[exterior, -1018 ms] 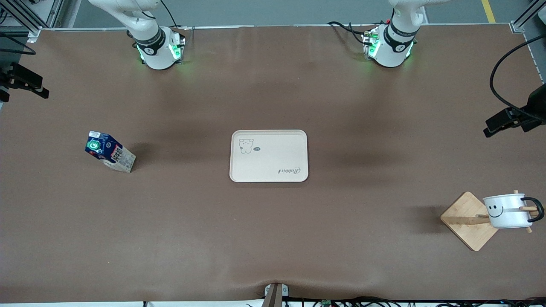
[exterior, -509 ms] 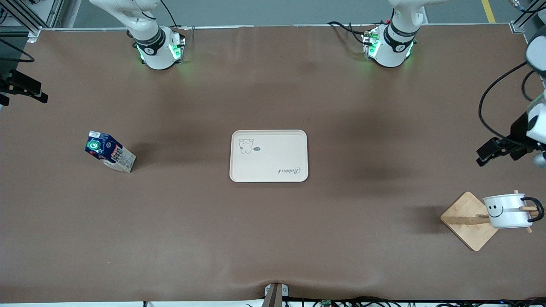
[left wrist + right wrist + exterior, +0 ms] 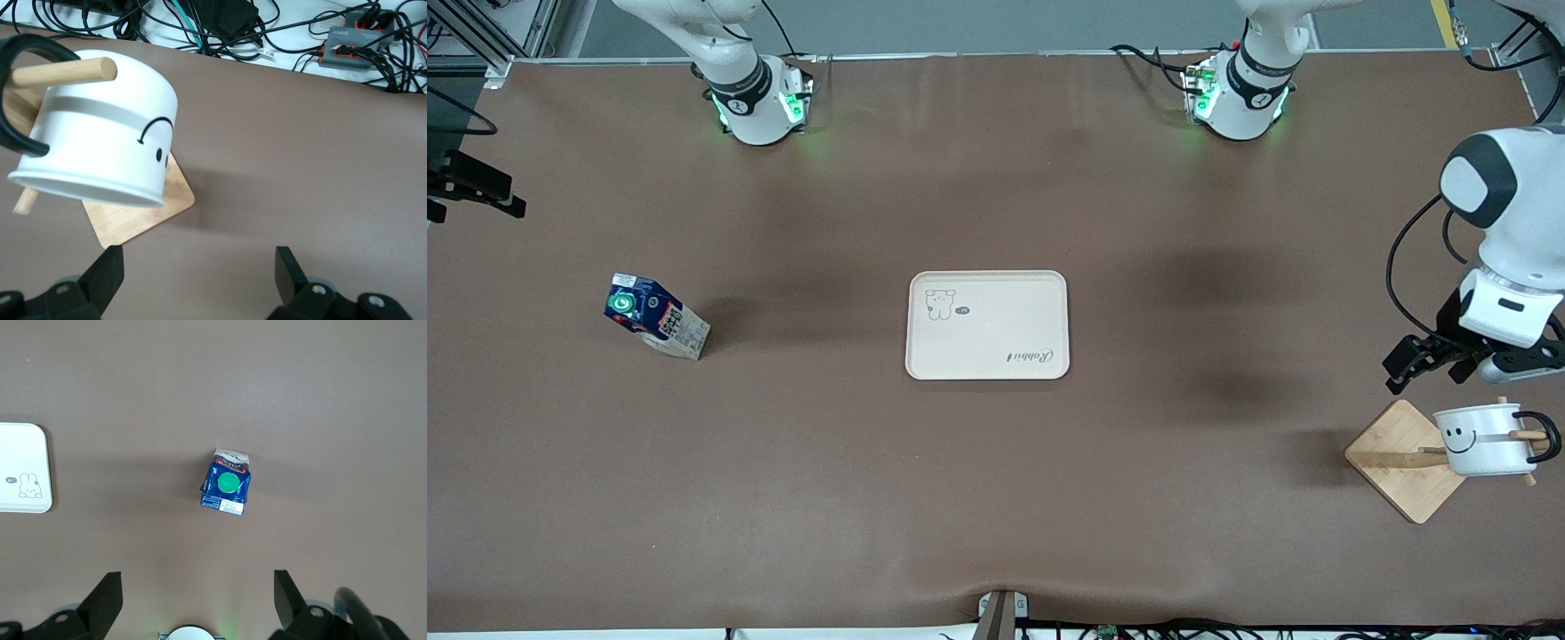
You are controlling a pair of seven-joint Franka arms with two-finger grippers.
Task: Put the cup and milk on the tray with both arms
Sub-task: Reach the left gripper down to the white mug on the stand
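Glossy round cup (image 3: 1483,439) (smiley-faced) hangs on wooden peg (image 3: 63,72).

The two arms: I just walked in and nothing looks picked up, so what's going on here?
Nothing is held yet. The left gripper, open, is in the air near the cup, which hangs by its handle on a wooden stand at the left arm's end of the table. The right gripper, open, is over the milk, which stands at the right arm's end. The tray in the middle has nothing on it.
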